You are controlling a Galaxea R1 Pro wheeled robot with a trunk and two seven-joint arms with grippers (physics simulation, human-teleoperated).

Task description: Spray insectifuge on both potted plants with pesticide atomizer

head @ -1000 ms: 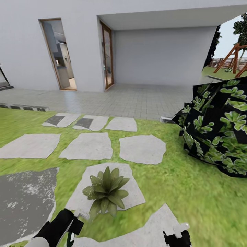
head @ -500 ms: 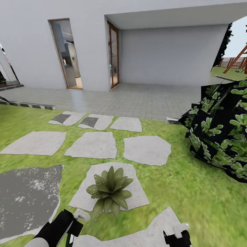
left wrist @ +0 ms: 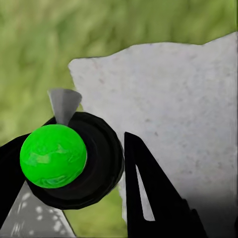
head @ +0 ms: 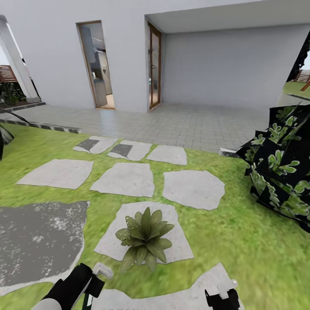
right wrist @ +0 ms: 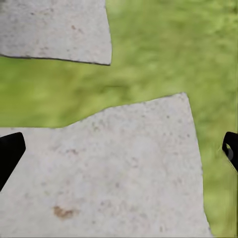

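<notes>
One potted plant [head: 144, 237], a low rosette of pointed green leaves, stands on a pale stepping stone [head: 176, 249] in the garden lawn [head: 241, 245], straight ahead of me; its leaves hide the pot. At the lower left of the head view, my left gripper [head: 90, 287] is shut on the pesticide atomizer [head: 102, 271], just short of the plant. In the left wrist view the atomizer [left wrist: 53, 156] shows a bright green round cap on a black body, held between the black fingers [left wrist: 148, 188] of the left gripper [left wrist: 74, 173]. My right gripper [head: 221, 297] [right wrist: 119, 153] hangs open over a stone.
A big dark shrub [head: 282, 172] with green leaf patches blocks the right side. Several pale stepping stones [head: 125, 178] lead toward a paved patio [head: 172, 122] and the house doorways [head: 97, 64]. A dark grey slab [head: 38, 237] lies at the left.
The whole head view has slid to the right, so the camera has turned left. A pillar and fence now show at the far left. Both grippers hold their places in the picture.
</notes>
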